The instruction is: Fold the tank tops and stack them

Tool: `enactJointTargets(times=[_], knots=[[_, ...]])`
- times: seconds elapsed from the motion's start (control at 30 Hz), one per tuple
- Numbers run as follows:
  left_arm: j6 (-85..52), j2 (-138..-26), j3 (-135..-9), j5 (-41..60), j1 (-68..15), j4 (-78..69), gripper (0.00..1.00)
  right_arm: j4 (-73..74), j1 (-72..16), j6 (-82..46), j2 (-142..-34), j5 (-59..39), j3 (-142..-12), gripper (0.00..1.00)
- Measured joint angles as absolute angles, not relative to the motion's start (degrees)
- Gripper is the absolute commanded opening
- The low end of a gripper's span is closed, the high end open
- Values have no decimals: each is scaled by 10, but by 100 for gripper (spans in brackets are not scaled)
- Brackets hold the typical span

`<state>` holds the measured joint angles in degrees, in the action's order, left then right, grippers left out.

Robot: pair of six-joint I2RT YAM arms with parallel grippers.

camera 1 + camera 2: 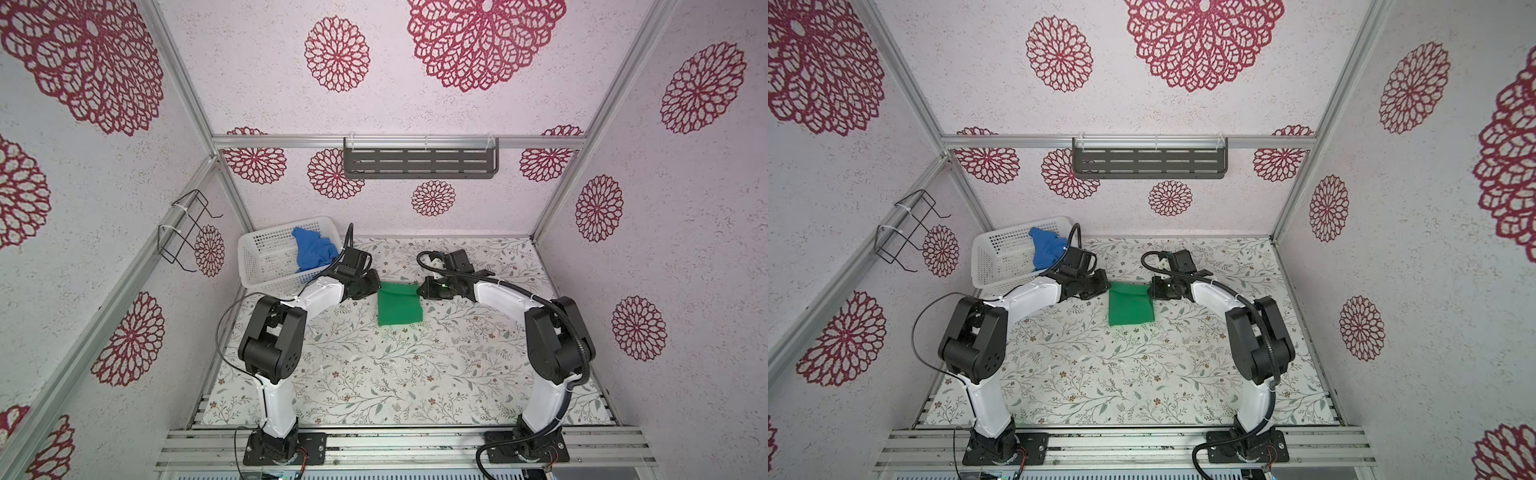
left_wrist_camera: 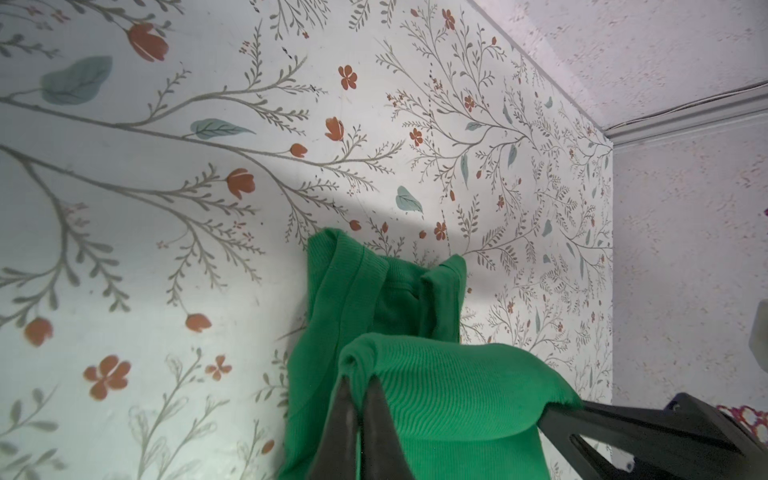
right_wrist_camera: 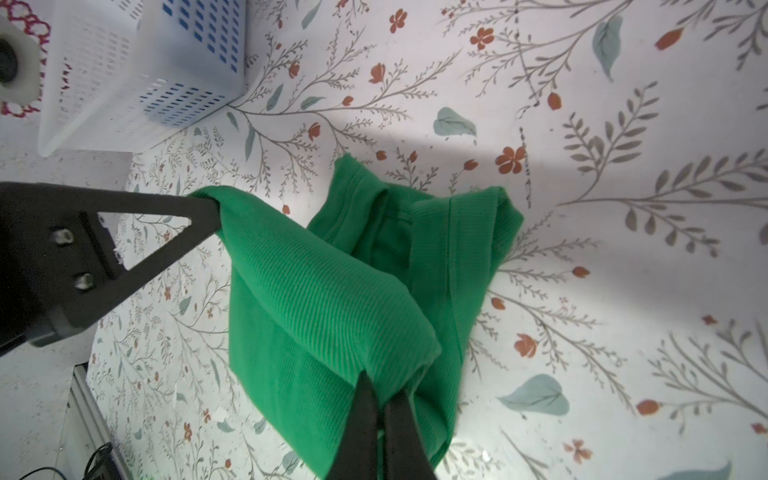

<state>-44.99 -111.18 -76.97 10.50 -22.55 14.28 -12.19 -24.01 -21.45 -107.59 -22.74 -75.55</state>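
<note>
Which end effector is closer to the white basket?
Left. The left end effector grips a corner of the green top near the basket; the right end effector grips the opposite corner, across the top, farther away.

Your bench (image 1: 374, 374) wears a pale cover printed with grey-green sprigs and small rust flowers. Three white, rough-textured walls close it in, dotted with crimson lace-like medallions (image 1: 337, 54) of different sizes. Aluminium posts (image 1: 560, 191) rise from the far corners. A rail (image 1: 291, 141) crosses the back wall (image 1: 395, 104) above the far edge, with a dark slotted shelf (image 1: 419, 164) hanging from it. A black wire rack (image 1: 185, 228) is tied to the left wall's rail, above the far left corner. Bare aluminium slats (image 1: 415, 442) line the near edge. The light is soft and even
</note>
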Motion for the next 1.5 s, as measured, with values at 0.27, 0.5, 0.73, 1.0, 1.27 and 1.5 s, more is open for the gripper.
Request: enactJointTargets(times=[0.27,0.5,0.73,1.0,1.27,1.5], knots=[[-447,-1180,-810,109,-218,127,15,-123,-223,-204,-1137,-243,-805,29],[-419,-1174,-848,76,-194,156,53,-149,-208,-175,-1130,-215,-838,42],[-440,-1063,-794,55,-219,152,43,-93,-233,-228,-1008,-211,-733,20],[-495,-1114,-725,55,-264,89,40,16,-276,-289,-1082,-228,-724,16],[-518,-1151,-682,54,-280,53,38,88,-271,-316,-1109,-210,-612,15],[-562,-1033,-536,34,-341,29,36,112,-289,-326,-1001,-196,-467,15]])
